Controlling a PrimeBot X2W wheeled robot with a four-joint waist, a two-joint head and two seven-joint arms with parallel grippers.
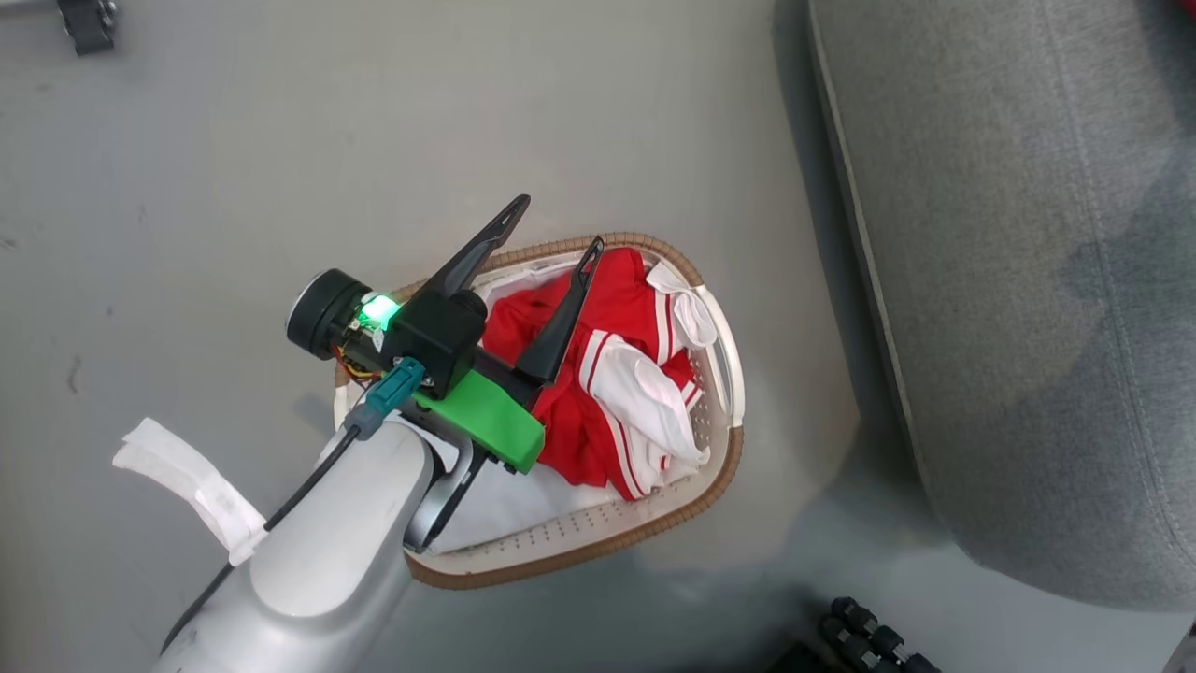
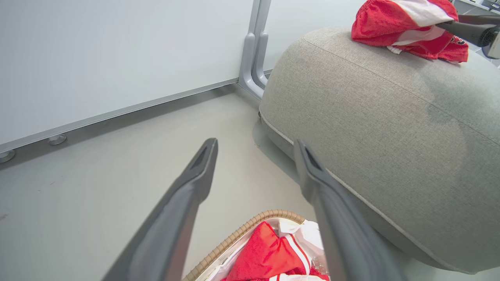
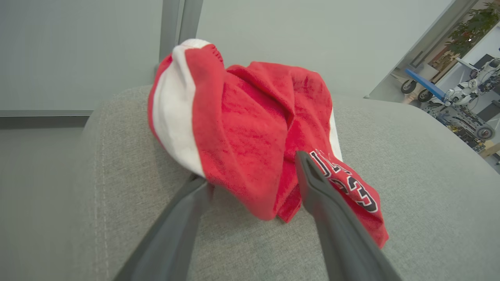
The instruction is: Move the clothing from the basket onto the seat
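Red mesh sports garment with a white side panel (image 3: 254, 128) sits bunched on top of the big grey fabric seat cushion (image 3: 410, 175), and we have the right gripper (image 3: 252, 168) spread wide around it, cloth loose between the dark fingers (image 3: 332, 218) and not pinched. We'd back that arm out straight and high so no fold snags and drags toward the rounded edge. More red clothing with white stripes (image 1: 621, 290) lies heaped in the oval white perforated basket with the brown woven rim (image 1: 719, 467) on the floor (image 1: 280, 140) beside the seat. Our left gripper (image 1: 556, 229) hangs over it, jaws wide and empty; we'd drop onto the top of the heap and pinch red fabric only, sparing the plain white liner sheet (image 1: 523, 509).
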